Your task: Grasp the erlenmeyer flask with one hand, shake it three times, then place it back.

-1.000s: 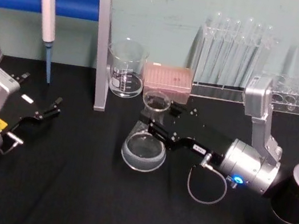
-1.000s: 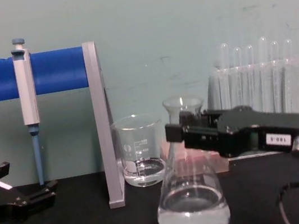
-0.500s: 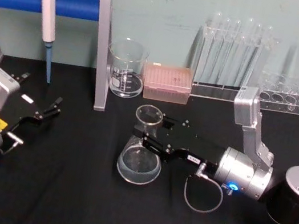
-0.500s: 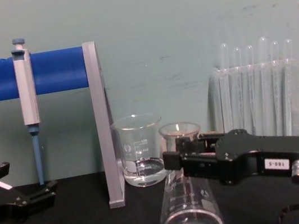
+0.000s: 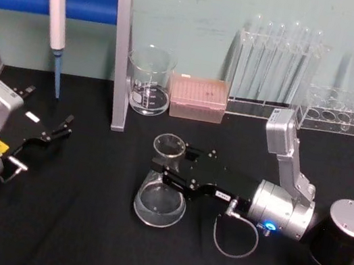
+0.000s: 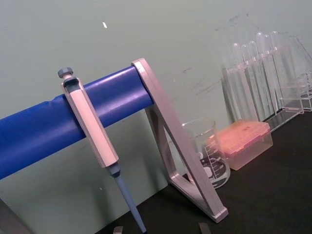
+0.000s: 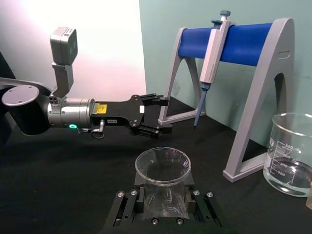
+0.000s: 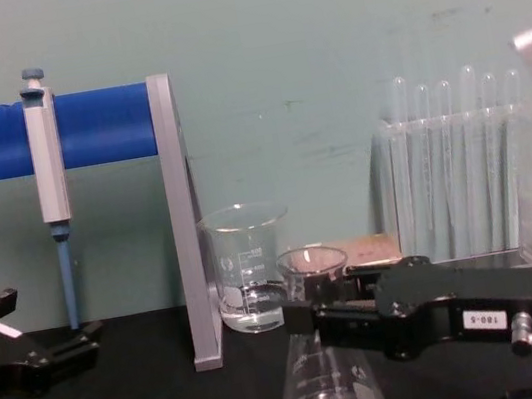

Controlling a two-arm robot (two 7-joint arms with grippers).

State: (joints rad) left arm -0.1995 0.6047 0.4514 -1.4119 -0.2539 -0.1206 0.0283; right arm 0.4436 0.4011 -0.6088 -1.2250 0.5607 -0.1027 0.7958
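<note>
The right gripper (image 5: 161,168) is clamped on the neck of the erlenmeyer flask (image 5: 159,205), its black fingers (image 7: 127,204) pressed against the glass from both sides just under the flared rim. The flask hangs from the fingertips with its wide base below them and tipped slightly; whether the base touches the black table (image 5: 76,238) I cannot tell.

The flask is thin, rigid, smooth glass. It would likely slip under a loose grip and crack under a knock or a hard squeeze. The narrow neck is the sensible hold, since the rim acts as a stop against sliding. Any liquid inside would load the base and make it swing when shaken.

Just past the gripper's side, toward the wall, stand the beaker (image 5: 148,87) and a pink tip box (image 5: 199,98), close enough to strike in a wide shake. The test tubes (image 5: 275,61) are farther back. Well beyond the fingertips, the left gripper (image 5: 53,131) sits idle, jaws apart.
</note>
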